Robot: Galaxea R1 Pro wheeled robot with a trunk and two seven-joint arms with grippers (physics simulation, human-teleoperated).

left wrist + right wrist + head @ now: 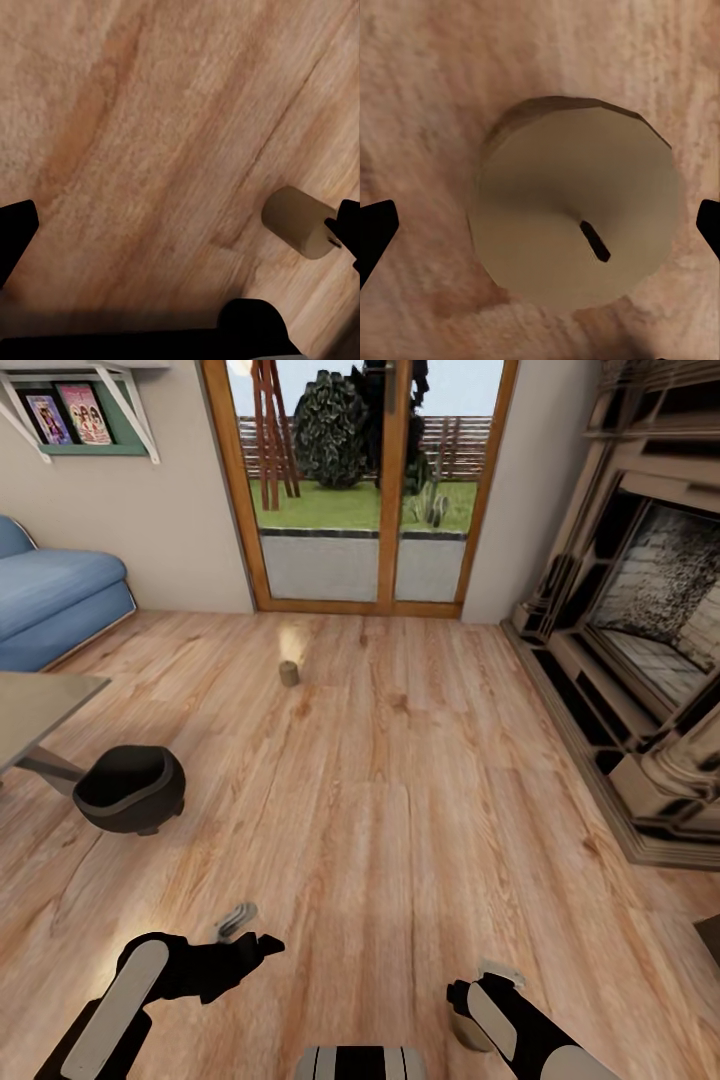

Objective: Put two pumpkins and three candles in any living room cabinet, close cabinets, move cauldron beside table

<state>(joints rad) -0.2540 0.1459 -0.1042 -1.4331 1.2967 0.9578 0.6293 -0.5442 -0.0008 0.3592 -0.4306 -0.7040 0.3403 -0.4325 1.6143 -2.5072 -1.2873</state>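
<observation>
Above a candle [574, 217] on the plank floor, the right gripper [540, 225] hangs with fingers wide; best descend centred, then close squarely.

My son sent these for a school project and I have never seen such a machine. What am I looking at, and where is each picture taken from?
It is a simulated two-armed robot in a living room. The big picture looks down from its head: the left hand and right hand hang over the wood floor. The black cauldron sits on the floor beside the grey table, and one candle stands farther off. The other two pictures come from cameras on the wrists. The right one looks straight down on another candle, with both fingertips spread wide of it, so nothing is held. The left hand is open too.
</observation>
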